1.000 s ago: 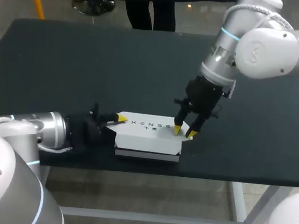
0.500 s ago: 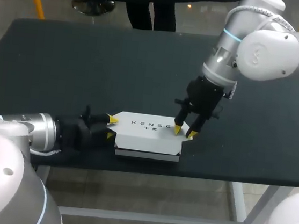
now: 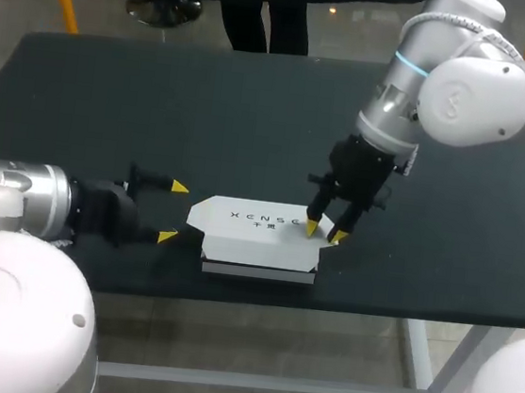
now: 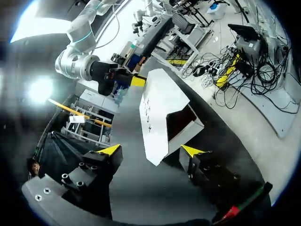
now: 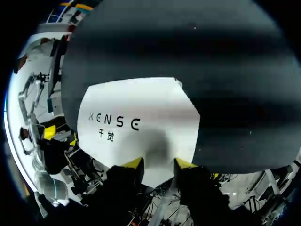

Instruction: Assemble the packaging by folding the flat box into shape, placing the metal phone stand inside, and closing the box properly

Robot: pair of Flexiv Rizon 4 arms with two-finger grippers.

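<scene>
The white box (image 3: 258, 239) lies near the table's front edge with its lid down. Its left end stands open, and a pointed flap (image 3: 200, 215) sticks out there. My left gripper (image 3: 172, 212) is open just left of that flap, touching nothing. In the left wrist view the box (image 4: 162, 110) lies ahead of my left gripper (image 4: 151, 150), its dark open end facing the fingers. My right gripper (image 3: 324, 231) stands open, tips down on the lid's right end. In the right wrist view both yellow fingertips (image 5: 134, 163) rest on the lid (image 5: 141, 113). No phone stand is visible.
The dark table (image 3: 159, 109) stretches bare behind and to both sides of the box. Its front edge (image 3: 373, 304) runs just in front of the box. My right arm (image 4: 82, 66) shows beyond the box in the left wrist view.
My left gripper has opened wide and drawn back to the left, away from the box's left end. The right gripper has stayed pressed on the lid.
</scene>
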